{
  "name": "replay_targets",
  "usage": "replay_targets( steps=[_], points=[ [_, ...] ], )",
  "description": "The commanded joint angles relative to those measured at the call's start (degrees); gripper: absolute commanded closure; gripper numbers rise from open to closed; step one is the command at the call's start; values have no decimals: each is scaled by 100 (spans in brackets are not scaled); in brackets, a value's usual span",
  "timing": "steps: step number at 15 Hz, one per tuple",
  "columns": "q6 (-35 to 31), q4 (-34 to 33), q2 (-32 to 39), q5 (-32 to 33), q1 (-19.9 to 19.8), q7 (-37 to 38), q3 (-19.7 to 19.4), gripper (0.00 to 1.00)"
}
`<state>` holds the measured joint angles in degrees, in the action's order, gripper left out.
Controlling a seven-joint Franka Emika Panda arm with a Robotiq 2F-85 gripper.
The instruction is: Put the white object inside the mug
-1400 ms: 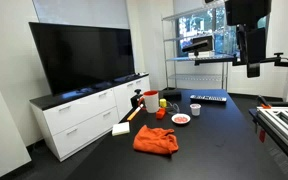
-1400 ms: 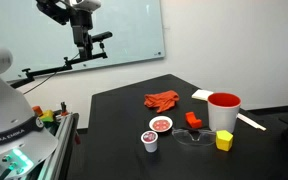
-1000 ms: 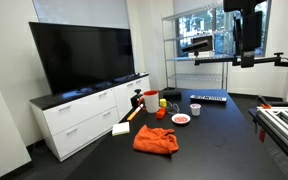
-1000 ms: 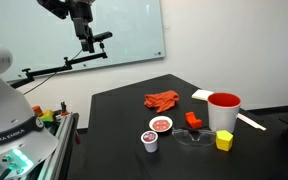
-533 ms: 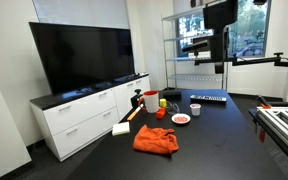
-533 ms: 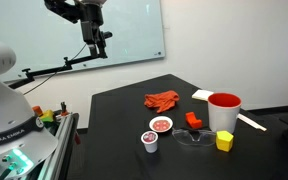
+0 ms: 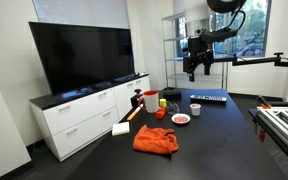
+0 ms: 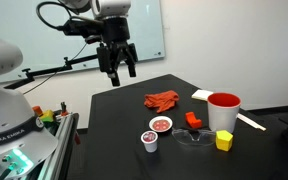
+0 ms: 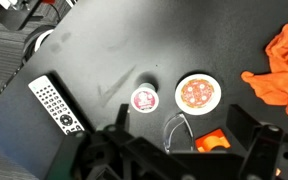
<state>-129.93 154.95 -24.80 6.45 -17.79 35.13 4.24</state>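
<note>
The white object, a flat white block, lies on the black table near its edge in both exterior views (image 7: 121, 128) (image 8: 202, 95). The red mug with a white inside stands upright close by (image 7: 150, 100) (image 8: 223, 110). Neither shows in the wrist view. My gripper (image 7: 194, 64) (image 8: 118, 70) hangs high above the table, far from both, with its fingers spread and nothing between them. In the wrist view the gripper (image 9: 184, 150) looks straight down on the table.
An orange cloth (image 8: 163, 99) (image 9: 281, 70), a small pizza-print plate (image 8: 162, 124) (image 9: 198, 93), a pod cup (image 8: 150, 142) (image 9: 143, 99), an orange piece (image 8: 193, 119), a yellow block (image 8: 224, 141) and a remote (image 9: 56, 103) lie on the table. A TV cabinet (image 7: 84, 110) stands beside it.
The arm has swung down from high up and moved over the table. The gripper is lower and now points down. The objects on the table have not moved.
</note>
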Motion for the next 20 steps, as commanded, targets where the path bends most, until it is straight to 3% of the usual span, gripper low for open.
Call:
replay_targets(
  steps=[1, 5, 6, 11, 20],
  points=[
    [-701, 83, 158, 168, -136, 694, -113, 0],
    [-1391, 166, 379, 555, -391, 1280, -118, 0],
    [-1138, 126, 404, 336, -191, 957, -240, 0],
    [-1320, 248, 410, 338, -61, 822, -271, 0],
    [-2461, 344, 1606, 1094, -160, 1118, -406, 0]
  ],
)
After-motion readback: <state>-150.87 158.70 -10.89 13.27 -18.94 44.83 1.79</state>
